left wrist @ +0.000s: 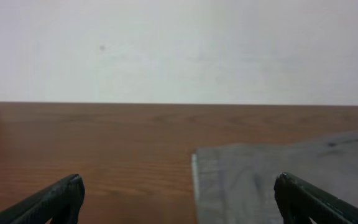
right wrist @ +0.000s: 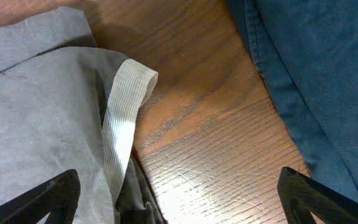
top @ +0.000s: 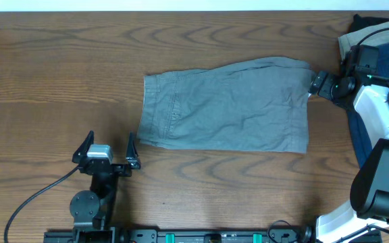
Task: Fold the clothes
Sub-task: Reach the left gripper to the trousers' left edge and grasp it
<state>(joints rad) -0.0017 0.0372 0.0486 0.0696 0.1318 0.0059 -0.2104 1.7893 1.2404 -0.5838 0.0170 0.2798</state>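
The grey shorts (top: 228, 104) lie flat, folded, in the middle of the table. My left gripper (top: 107, 150) is open and empty, near the table's front, just left of the shorts' near left corner; the shorts' edge (left wrist: 278, 180) lies ahead of it. My right gripper (top: 318, 84) is open at the shorts' far right corner, over the pale inner waistband (right wrist: 126, 118) and bare wood, holding nothing. The grey cloth (right wrist: 36, 118) lies by one finger. A navy-blue garment (right wrist: 316, 81) lies by the other finger.
At the table's right edge lie the navy-blue garment (top: 363, 142) and a tan garment (top: 377, 34), with the right arm (top: 380, 115) above them. A black cable (top: 32, 196) runs from the left arm's wrist. A white wall (left wrist: 179, 50) stands behind the table.
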